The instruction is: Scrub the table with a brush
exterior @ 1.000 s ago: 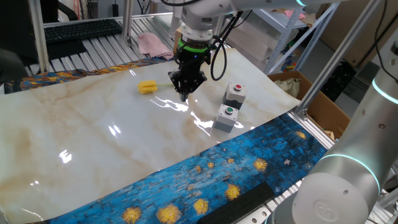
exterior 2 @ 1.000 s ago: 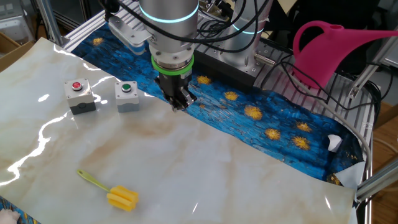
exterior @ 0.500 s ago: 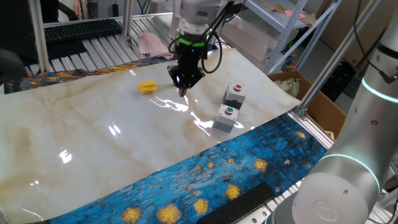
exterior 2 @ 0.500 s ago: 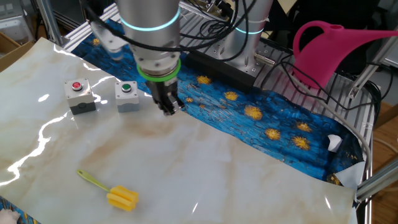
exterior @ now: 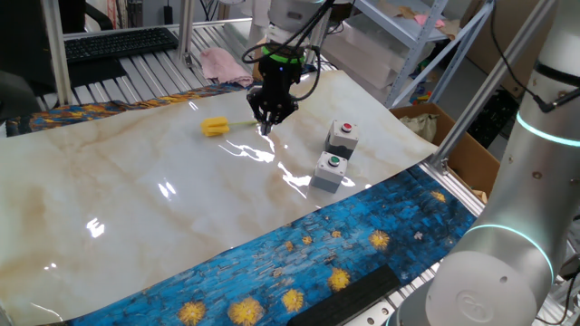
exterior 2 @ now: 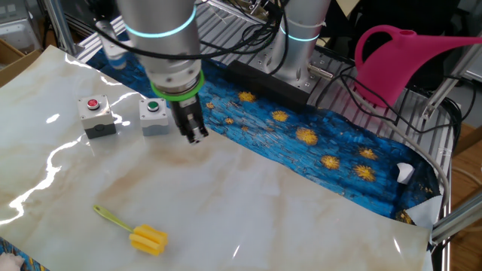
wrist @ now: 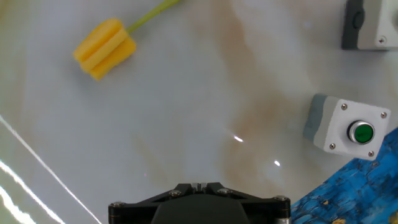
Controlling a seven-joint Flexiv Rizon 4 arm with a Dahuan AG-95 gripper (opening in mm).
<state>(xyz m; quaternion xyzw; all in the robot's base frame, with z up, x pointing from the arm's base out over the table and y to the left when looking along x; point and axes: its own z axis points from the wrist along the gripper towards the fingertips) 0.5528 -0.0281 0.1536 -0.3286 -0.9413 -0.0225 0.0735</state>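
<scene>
The yellow brush point(exterior: 215, 127) lies flat on the cream marble table point(exterior: 145, 199), its thin handle pointing toward the gripper. It also shows in the other fixed view point(exterior 2: 147, 239) and at the upper left of the hand view point(wrist: 104, 48). My gripper point(exterior: 267, 121) hangs above the table, just right of the brush and apart from it. In the other fixed view the gripper point(exterior 2: 196, 135) is near the green button box. Its fingers are together and hold nothing.
Two grey button boxes stand on the table, one with a green button point(exterior: 330, 170) point(wrist: 347, 126) and one with a red button point(exterior: 343, 136) point(exterior 2: 94, 115). Blue flowered cloth point(exterior: 299, 263) edges the table. A pink watering can point(exterior 2: 399, 53) stands beyond it.
The gripper has moved across the table toward the brush, away from the cloth edge. It stays shut and empty. The brush has not moved.
</scene>
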